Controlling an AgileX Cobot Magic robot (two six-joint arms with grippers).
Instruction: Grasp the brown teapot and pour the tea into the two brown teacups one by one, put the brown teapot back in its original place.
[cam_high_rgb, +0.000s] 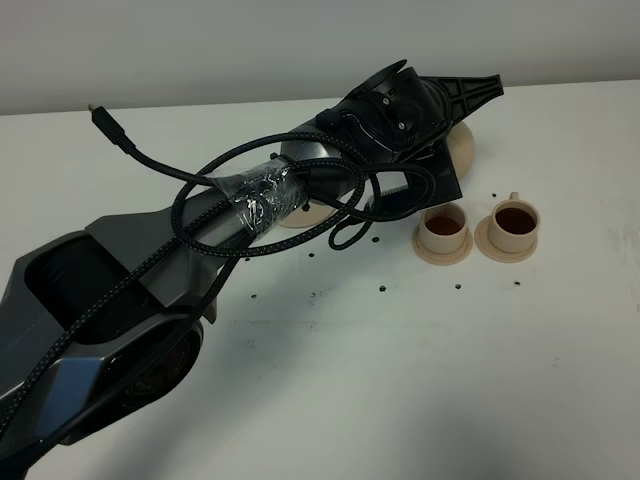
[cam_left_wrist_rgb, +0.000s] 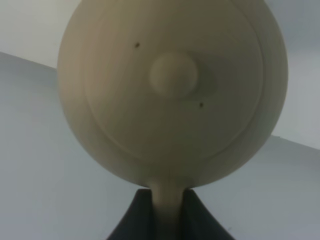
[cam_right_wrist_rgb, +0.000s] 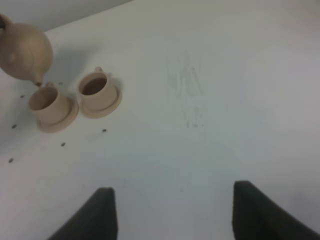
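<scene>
- The left arm (cam_high_rgb: 120, 290) reaches from the near left corner across the table, with black braided cables (cam_high_rgb: 200, 190) looped around it and a clear tape wrap at mid-length.
- A wide saucer (cam_high_rgb: 303, 214), flat and pale tan, shows in part from under that arm; nothing stands on the part that shows.
- The left gripper (cam_left_wrist_rgb: 169, 215) is clamped on the loop handle (cam_left_wrist_rgb: 169, 197) of the brown teapot (cam_high_rgb: 463, 145), with a dark finger (cam_left_wrist_rgb: 131, 222) pressed on either side.
- The teapot is round, pale tan and matte, with a flat lid and a round knob (cam_left_wrist_rgb: 173, 75). Two small dark specks sit on the lid.
- It hangs clear of the table, just behind the left teacup (cam_high_rgb: 445, 226). In the right wrist view its short spout (cam_right_wrist_rgb: 37, 81) sits just over that cup's rim.
- Both cups are small tan cylinders with tiny handles, each on its own round saucer (cam_high_rgb: 440, 256), side by side and nearly touching.
- Tea (cam_high_rgb: 446, 223) shows reddish brown in the left teacup; the right teacup (cam_high_rgb: 513, 220) holds a darker pool.
- The right gripper (cam_right_wrist_rgb: 172, 210) hovers over bare table well to the side of the cups, its jaws wide apart with nothing between them.
- The table (cam_high_rgb: 420, 380) is white and matte, dotted with small dark holes.
- A plain grey wall (cam_high_rgb: 200, 40) runs behind it.
</scene>
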